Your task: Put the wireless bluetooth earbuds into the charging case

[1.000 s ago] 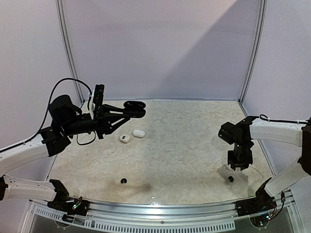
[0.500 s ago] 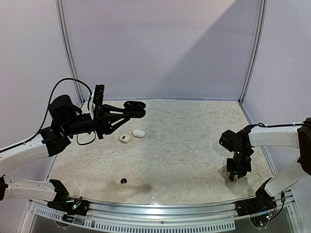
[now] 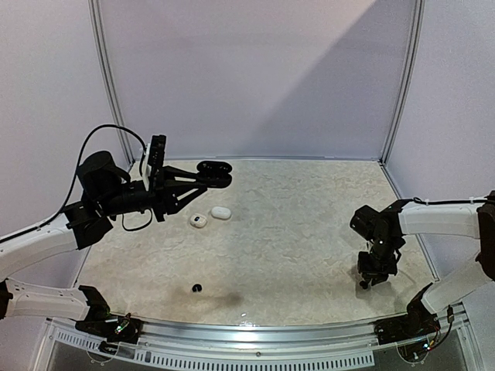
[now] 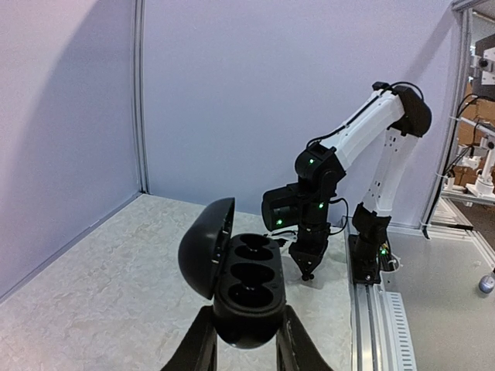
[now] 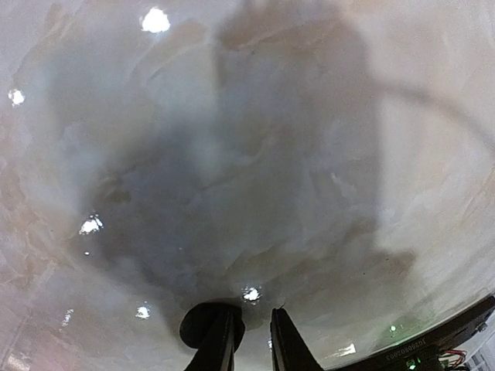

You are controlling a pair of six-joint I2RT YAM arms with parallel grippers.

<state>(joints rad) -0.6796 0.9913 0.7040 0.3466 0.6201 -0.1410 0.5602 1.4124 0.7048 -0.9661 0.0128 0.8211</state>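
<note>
My left gripper point(image 3: 207, 175) is shut on a black charging case point(image 3: 215, 168), held up above the back left of the table. In the left wrist view the charging case point(image 4: 251, 287) has its lid point(image 4: 205, 246) swung open to the left, and its wells look empty. My right gripper point(image 3: 370, 280) points down at the table near the front right. Its fingers stand a narrow gap apart with bare table between them. A round black earbud point(image 5: 196, 326) lies against the outer side of the left finger point(image 5: 223, 340). A second black earbud point(image 3: 196, 288) lies at the front left.
Two small white cases point(image 3: 221, 212) point(image 3: 199, 220) lie on the marbled table point(image 3: 286, 232) below the left gripper. Tent walls with metal poles point(image 3: 107, 85) close in the back and sides. A rail point(image 3: 247, 340) runs along the near edge.
My right gripper has come down to the table at the black earbud, and its fingers have drawn closer together. The left arm and the case have not moved.
</note>
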